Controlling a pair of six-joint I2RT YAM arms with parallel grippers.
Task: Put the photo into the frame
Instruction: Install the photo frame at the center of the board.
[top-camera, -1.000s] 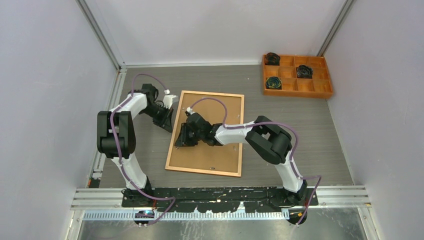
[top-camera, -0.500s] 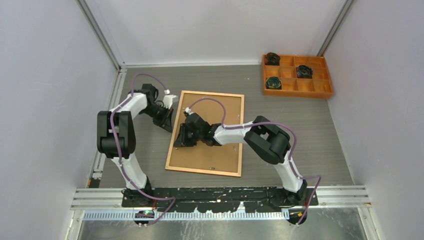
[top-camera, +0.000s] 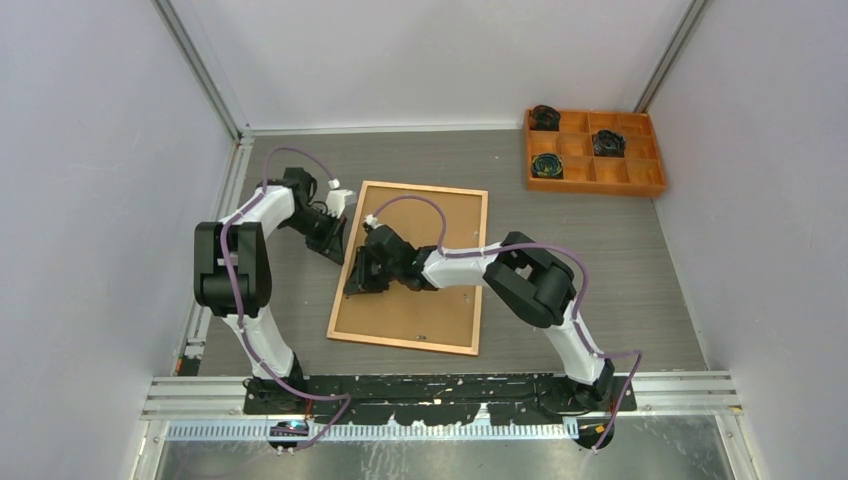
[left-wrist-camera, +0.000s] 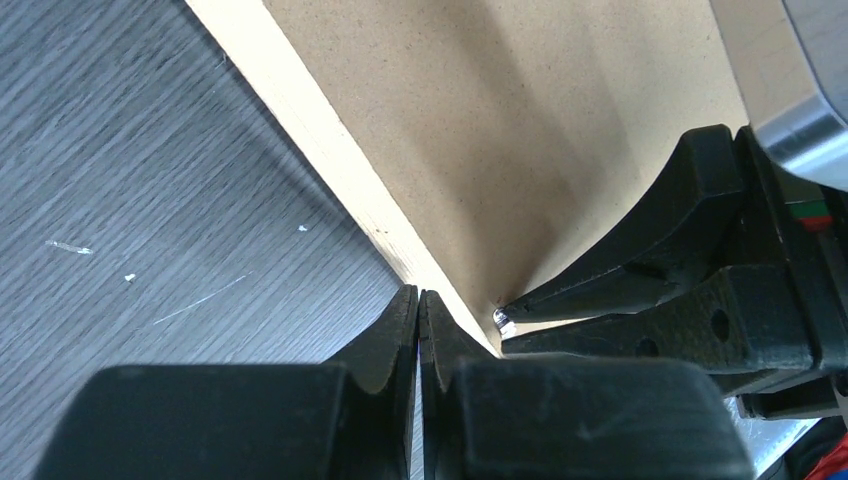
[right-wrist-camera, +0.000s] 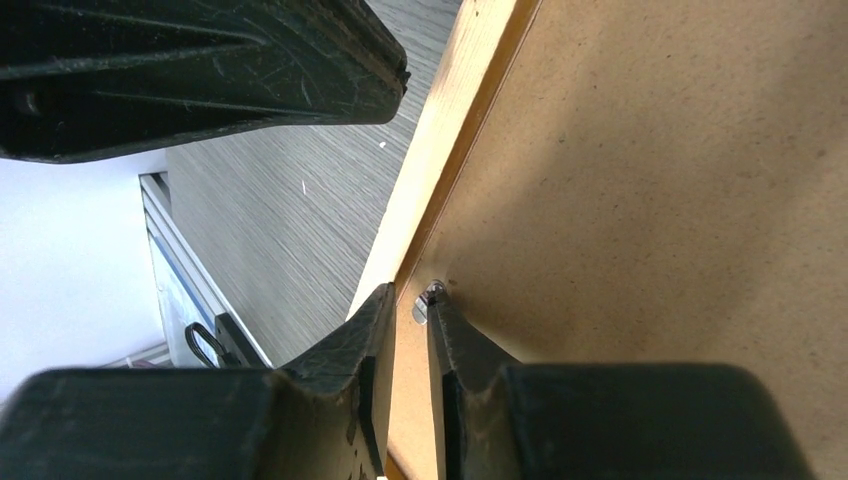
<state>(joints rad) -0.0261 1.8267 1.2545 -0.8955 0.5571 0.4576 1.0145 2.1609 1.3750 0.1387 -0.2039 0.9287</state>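
Frame (top-camera: 400, 343) face-down. Left gripper (left-wrist-camera: 418, 295) clenched, empty, at rim. Right gripper (right-wrist-camera: 412, 300) narrow astride metal tab (right-wrist-camera: 430, 296); grasp unclear. Rec: turn tab gently, brace rim w/ left.

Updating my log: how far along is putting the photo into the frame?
Done, apparently: the backing board lies in the frame, back up; the photo is unseen, so unconfirmed. In hand: the right gripper, jaws narrow, is at a small metal tab on the left rail; the shut left gripper sits beside that rail. Left: probably fastening the board.
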